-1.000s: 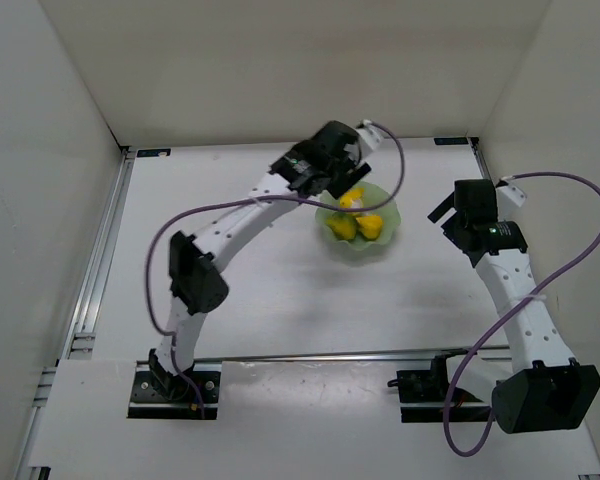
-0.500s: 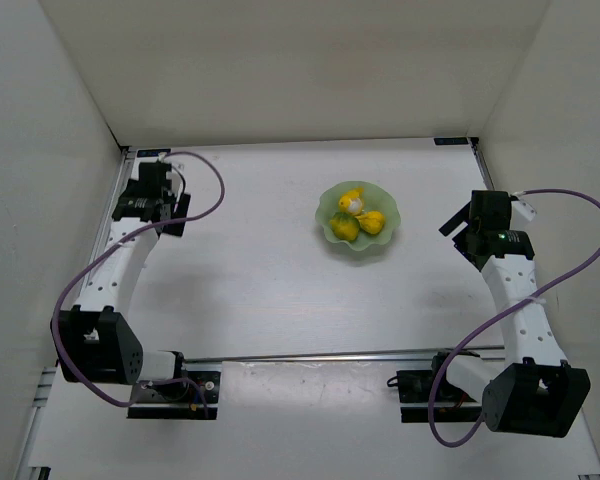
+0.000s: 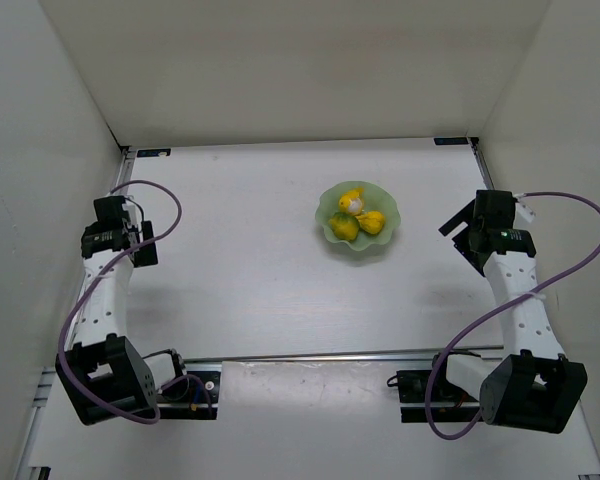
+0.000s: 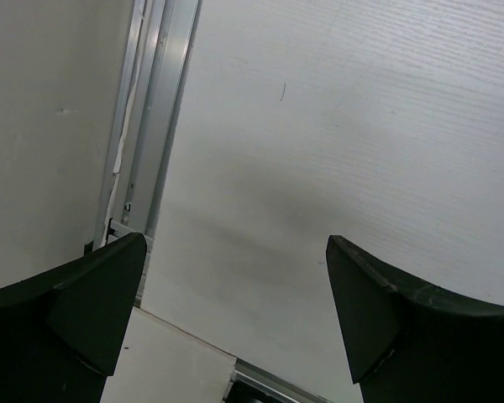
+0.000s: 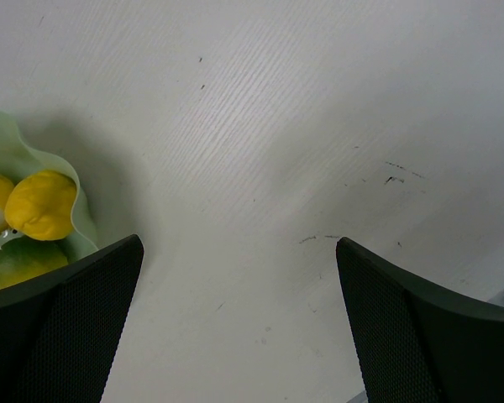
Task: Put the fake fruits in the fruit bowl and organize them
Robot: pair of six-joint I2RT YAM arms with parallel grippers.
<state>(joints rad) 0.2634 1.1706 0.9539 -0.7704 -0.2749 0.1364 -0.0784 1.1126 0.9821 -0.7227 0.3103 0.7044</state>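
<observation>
Table [image 3: 270, 280], one white surface, is enclosed by three pale walls [image 3: 280, 70]. Two arms are mounted at its near edge. The left arm [image 3: 102, 295] is folded back along the left edge and the right arm [image 3: 520, 300] along the right edge. Each is trailed by one purple cable [image 3: 166, 212].

One fruit bowl [image 3: 327, 212], mint green with a scalloped rim, is set on the table right of centre, toward the far side.

Two grippers are counted. The left gripper [image 4: 235, 245] is held with its fingers [image 4: 92, 294] spread wide over bare table beside an aluminium rail [image 4: 164, 101]. Nothing is gripped, and the bowl lies well apart from it, off to its right. The right gripper [image 5: 239, 245] is likewise spread wide and empty. The bowl lies near it, at the left edge of the right wrist view, beyond the left finger [image 5: 76, 311] and untouched.

Three fake fruits [image 3: 364, 219] are contained in the bowl, clustered together. A roundish fruit [image 3: 351, 201] with a white patch is placed at the far side, a yellow fruit [image 3: 374, 223] to the right, and a greenish fruit [image 3: 343, 229] at the near left.
</observation>
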